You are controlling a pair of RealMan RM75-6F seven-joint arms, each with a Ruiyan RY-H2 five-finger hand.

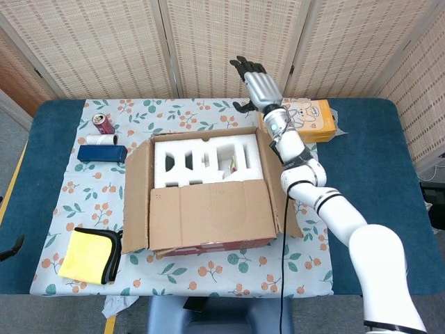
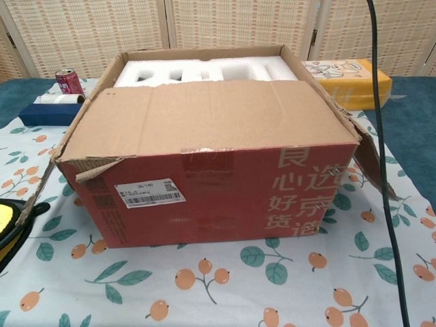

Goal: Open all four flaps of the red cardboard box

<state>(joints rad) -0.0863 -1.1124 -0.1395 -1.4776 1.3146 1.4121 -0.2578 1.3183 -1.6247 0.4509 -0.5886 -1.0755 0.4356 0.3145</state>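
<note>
Red cardboard box (image 1: 208, 202) sitting mid-table (image 1: 361, 167) on the fruit-print cloth (image 1: 229, 275), facing the chest camera with its red label side. Near flap (image 1: 208, 212) lying flat over the front half of the opening, so clearly not done yet. Far flap not visible standing up in the chest view, so probably folded back behind the box. Left flap (image 1: 137, 198) and right flap (image 1: 284, 205) splayed outward. White foam insert (image 1: 205, 160) showing in the back half of the box. Right hand (image 1: 259, 87) up behind the box's back right corner, fingers spread and straight, holding nothing, not touching the cardboard as far as the head view shows. Left hand basically out of frame, just a dark sliver at the table's left edge, so can't say what the fingers are doing. Reads like three flaps sorted and one to go. Next move probably means getting fingertips under the free edge of that near flap, roughly at the middle of the box, then swinging it forward and down over the front wall. Tricky bit: that edge rests right on the foam, so not much of a gap to hook into, and the box might slide on the cloth. Other stuff left of the box: soda can (image 1: 103, 123), blue case (image 1: 101, 153), yellow cloth (image 1: 87, 255). Yellow packet (image 1: 313, 118) behind the box's right corner.
</note>
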